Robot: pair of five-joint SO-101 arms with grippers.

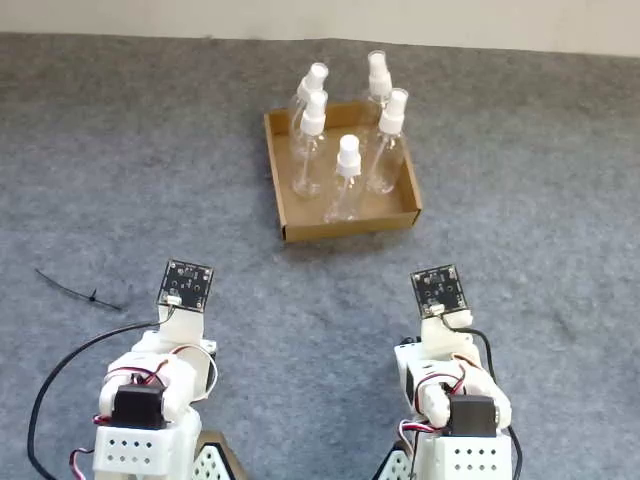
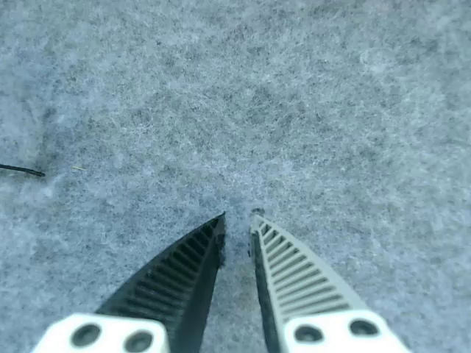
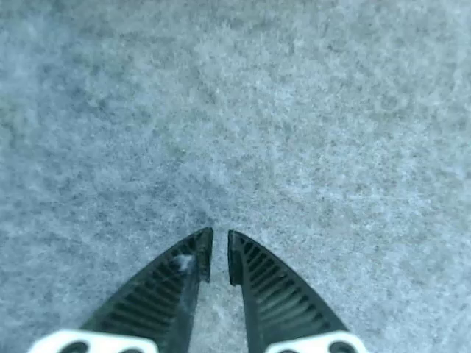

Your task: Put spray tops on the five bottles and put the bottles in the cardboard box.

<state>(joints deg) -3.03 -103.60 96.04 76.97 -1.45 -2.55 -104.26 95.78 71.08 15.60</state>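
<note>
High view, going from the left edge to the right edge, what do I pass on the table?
black cable tie → left arm → cardboard box holding the bottles → right arm

A flat table covered in grey, felt-like cloth (image 1: 120,150) carries everything. The felt runs beneath the left gripper (image 2: 237,217), whose black and pale ribbed fingers (image 2: 184,272) nearly meet at their tips, and beneath the right gripper (image 3: 219,234). A shallow, square brown cardboard box (image 1: 350,225) sits flat on the felt, well ahead of both pairs of fingertips and between their two lines. A thin black plastic cable tie (image 1: 80,291) lies on the black finger's side of the left fingers, well apart from them.
</note>
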